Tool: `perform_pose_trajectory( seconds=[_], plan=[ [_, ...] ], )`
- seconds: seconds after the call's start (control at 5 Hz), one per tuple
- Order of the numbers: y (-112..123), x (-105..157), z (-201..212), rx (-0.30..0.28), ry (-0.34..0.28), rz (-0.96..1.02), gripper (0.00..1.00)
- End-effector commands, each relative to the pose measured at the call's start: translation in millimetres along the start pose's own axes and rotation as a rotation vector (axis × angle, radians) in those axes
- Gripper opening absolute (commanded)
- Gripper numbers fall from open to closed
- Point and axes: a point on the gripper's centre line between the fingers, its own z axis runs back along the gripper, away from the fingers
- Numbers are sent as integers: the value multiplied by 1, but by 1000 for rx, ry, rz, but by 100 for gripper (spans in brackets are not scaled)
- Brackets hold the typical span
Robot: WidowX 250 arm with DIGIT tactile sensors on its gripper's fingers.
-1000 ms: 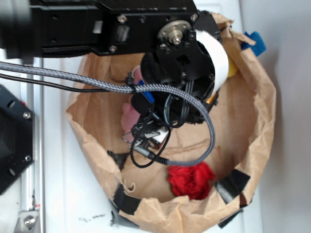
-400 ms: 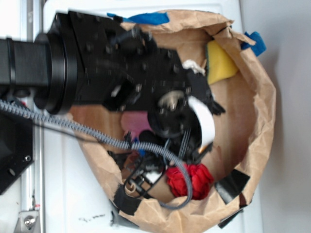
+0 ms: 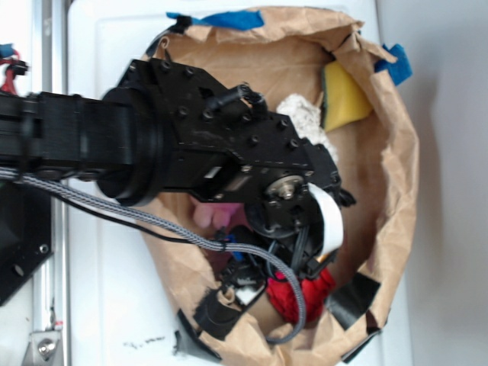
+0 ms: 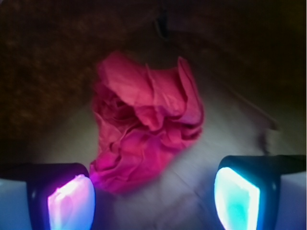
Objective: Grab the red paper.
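White tabletop (image 3: 107,305) underneath, brown paper bag (image 3: 396,175) rolled open on it, black tape patches (image 3: 352,300) and blue tape (image 3: 229,18) along the rim. Black arm (image 3: 152,149) reaching across and down into the bag, grey braided cable (image 3: 137,221) trailing below it.

Gripper (image 4: 153,194) spread wide in the wrist view, left pad glowing pink-violet (image 4: 72,201), right pad glowing cyan (image 4: 236,194), nothing pinched between them. Red paper (image 4: 144,134) lying just ahead of the open fingers and slightly toward the left pad, its lower edge close to that pad's tip (contact not discernible), clear gap to the right pad. Crumpled, loose folds, resting on the bag's pale floor.

From the exterior view, red paper (image 3: 316,290) only partly hidden beneath the wrist housing, at the bag's near rim. Behind the arm: pink plush (image 3: 210,216) partly covered, off-white wad (image 3: 305,118) and yellow sponge (image 3: 345,97) farther off, well apart from the fingers.
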Motion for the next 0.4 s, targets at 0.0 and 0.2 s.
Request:
perform_pose_trajectory(
  seconds=[0.0, 0.2],
  plan=[
    [-3, 24, 4, 19, -113, -2, 100],
    [-5, 25, -5, 16, -110, -45, 100]
  ],
)
